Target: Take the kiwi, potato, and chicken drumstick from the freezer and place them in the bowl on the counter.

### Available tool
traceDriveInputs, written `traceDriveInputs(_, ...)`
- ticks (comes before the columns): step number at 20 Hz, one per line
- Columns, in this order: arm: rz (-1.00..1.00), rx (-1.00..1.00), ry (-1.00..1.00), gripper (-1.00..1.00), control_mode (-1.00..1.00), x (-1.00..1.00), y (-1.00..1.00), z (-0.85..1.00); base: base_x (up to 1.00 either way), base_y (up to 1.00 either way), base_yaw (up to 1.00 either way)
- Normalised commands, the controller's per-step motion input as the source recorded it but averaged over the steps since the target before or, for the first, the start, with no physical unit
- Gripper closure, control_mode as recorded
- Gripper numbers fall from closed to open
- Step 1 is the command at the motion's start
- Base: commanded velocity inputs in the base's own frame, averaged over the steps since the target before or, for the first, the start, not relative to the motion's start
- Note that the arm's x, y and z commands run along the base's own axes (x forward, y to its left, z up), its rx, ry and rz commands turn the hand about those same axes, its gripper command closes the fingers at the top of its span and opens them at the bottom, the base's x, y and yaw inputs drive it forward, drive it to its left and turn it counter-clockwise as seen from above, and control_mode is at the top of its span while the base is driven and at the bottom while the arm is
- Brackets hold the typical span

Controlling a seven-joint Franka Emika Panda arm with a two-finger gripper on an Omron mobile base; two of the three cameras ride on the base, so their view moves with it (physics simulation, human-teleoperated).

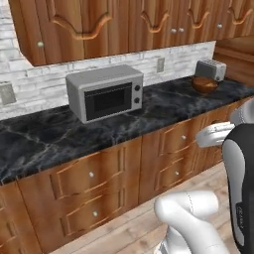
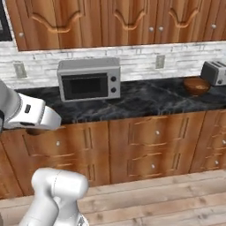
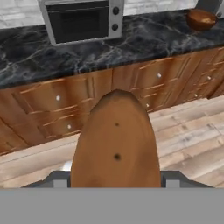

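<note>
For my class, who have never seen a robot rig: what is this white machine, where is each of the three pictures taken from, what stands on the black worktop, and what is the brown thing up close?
The white machine is a robot arm on a driving base in a simulated kitchen. Two pictures come from cameras on the base, behind the arm to its left and right. The third looks along the gripper from the hand. On the counter stand a microwave, a wooden bowl and a toaster beside it. The brown oval up close is a potato, held between the gripper's fingers. The bowl, where it belongs, sits far along the counter.
</note>
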Motion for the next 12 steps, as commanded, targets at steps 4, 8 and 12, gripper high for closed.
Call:
traceDriveInputs(4,0.0,0.0,0.0,1.0,1.0,0.0,0.0,0.0,1.0,-0.99,-0.13)
traceDriveInputs(8,0.0,0.0,0.0,1.0,1.0,0.0,0.0,0.0,1.0,-1.0,0.17)
traceDriveInputs(12,0.0,0.0,0.0,1.0,1.0,0.0,0.0,0.0,0.99,-1.0,0.3)
